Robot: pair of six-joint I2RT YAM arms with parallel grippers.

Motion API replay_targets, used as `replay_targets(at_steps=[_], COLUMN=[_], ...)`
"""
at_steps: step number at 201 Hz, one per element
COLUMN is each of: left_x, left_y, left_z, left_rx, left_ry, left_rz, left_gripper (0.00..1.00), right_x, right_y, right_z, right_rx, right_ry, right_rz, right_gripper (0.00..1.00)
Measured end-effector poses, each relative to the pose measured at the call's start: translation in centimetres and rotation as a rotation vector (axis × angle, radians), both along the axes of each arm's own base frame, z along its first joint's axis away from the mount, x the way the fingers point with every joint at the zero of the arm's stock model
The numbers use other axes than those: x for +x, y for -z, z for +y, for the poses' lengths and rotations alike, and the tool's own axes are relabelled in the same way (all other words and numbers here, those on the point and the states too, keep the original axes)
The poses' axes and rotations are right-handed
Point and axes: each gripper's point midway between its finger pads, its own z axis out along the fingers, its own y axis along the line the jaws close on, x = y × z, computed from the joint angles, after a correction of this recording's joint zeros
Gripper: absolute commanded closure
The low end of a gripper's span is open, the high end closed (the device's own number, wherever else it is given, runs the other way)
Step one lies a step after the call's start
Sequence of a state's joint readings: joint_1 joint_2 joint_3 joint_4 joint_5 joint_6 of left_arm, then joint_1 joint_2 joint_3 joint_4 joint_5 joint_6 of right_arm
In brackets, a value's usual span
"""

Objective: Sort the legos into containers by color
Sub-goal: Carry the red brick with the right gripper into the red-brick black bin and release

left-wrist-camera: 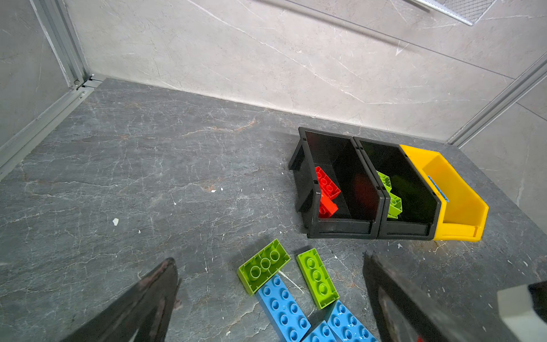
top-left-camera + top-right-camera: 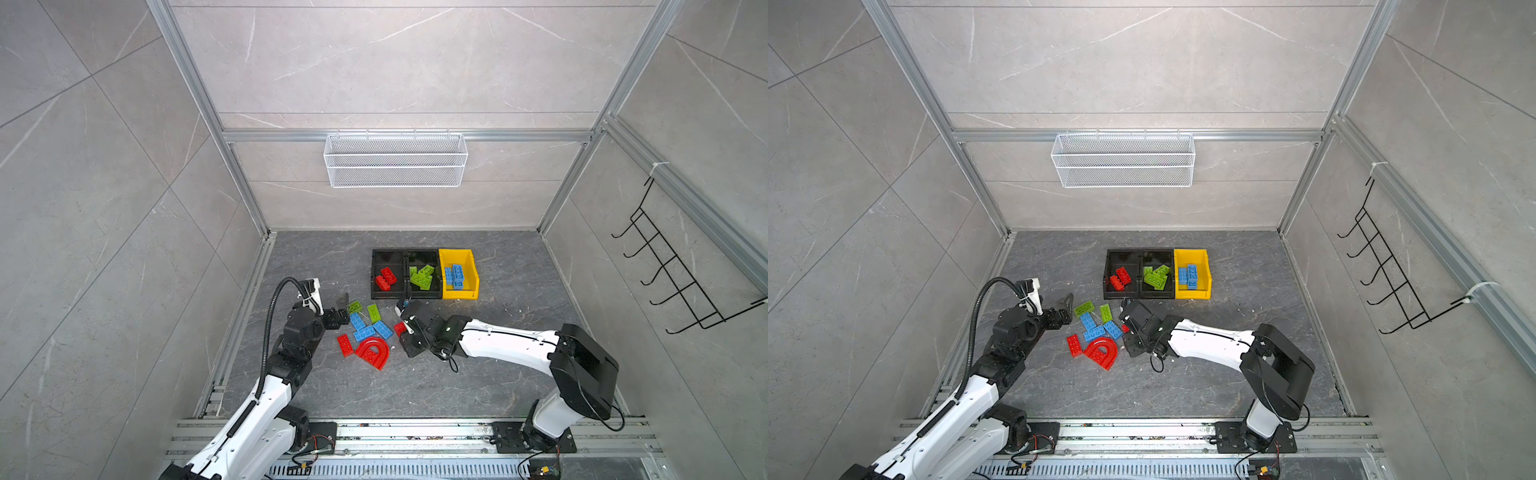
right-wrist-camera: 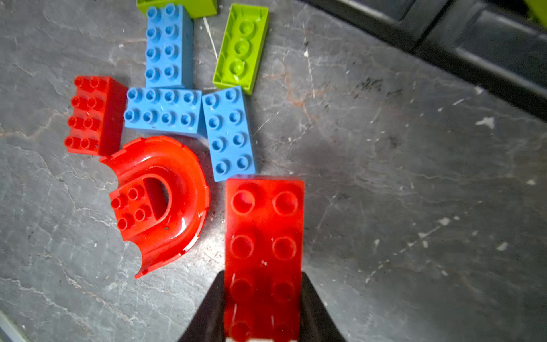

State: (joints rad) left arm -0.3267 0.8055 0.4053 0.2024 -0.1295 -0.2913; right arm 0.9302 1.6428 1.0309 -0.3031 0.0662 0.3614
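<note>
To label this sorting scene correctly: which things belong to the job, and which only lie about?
Job: loose legos, red brick in right gripper, three joined bins.
Lying about: white wire basket, black hook rack.

Loose legos [image 2: 363, 333] crowd mid floor [image 2: 498, 365], gaps tight. 3 joined containers [image 2: 424, 295] wall the far side; bare passage right of them.

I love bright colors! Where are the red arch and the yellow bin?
red arch [image 3: 186, 168], right wrist view, on its curved band.
yellow bin [image 2: 470, 270], a top view, on its bare side wall.
</note>
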Motion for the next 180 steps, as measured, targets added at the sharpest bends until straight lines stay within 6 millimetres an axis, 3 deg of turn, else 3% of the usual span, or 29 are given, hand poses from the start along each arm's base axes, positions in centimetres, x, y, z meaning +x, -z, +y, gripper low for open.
replay_targets(at_steps=[39,90,108,153,180], left_x=[0.1,0.3,0.4,0.4,0.4], left_y=[0.4,1.4,1.5,1.5,1.5], left_z=[0.0,-0.1,-0.1,-0.1,-0.1], left_rx=[0.004,0.015,0.016,0.016,0.016], left_ry=[0.000,0.000,-0.001,-0.003,-0.002], left_rz=[0.013,0.044,0.047,0.046,0.046], left_gripper=[0.00,0.00,0.00,0.00,0.00], right_x=[3.3,11.7,14.0,18.7,20.7], right_y=[-2.2,-7.4,-7.3,-4.8,-4.8], right_z=[-0.7,0.3,0.8,1.5,2.2], right_rx=[0.066,0.171,0.179,0.161,0.161], right_ry=[0.023,0.080,0.093,0.123,0.128], right_rz=[-0.012,-0.115,-0.125,-0.106,-0.116], right_gripper=[0.78,0.78,0.77,0.77,0.74])
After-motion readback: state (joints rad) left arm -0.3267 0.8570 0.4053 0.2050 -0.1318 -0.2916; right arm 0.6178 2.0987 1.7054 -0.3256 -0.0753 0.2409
